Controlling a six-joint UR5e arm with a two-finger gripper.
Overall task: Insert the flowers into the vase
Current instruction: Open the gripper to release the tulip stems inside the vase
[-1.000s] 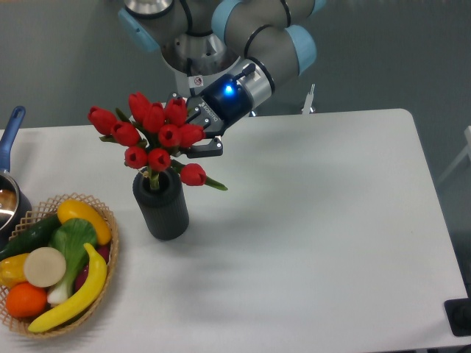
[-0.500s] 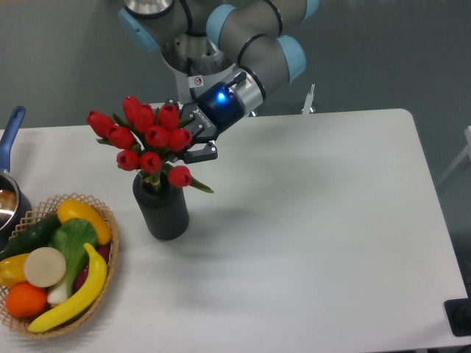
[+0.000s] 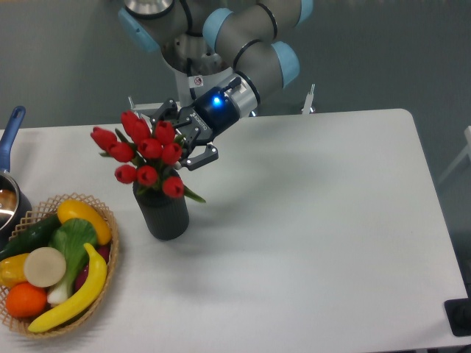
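A: Where do the red tulips (image 3: 144,151) sit relative to the gripper (image 3: 185,137)?

B: Just to the camera's left of it and a little lower. The buds crowd right against the fingers, but the jaws are parting to let go of the stems.

A: And the vase (image 3: 163,212)?

B: Directly beneath the bunch, standing upright on the white table (image 3: 316,220), toward its left edge, beside the woven basket of fruit and vegetables (image 3: 55,265). The lowest buds hang at the dark rim, and a leaf pokes out over the right side of the mouth.

A: So which way is the bunch's long axis?

B: Near vertical, heads leaning slightly left, stems pointing down into the mouth. I judge the stems are already inside, at least partly.

A: What does the coming move turn on?

B: That the stems stay in the mouth as the jaws open, then drawing back without dragging the bunch sideways
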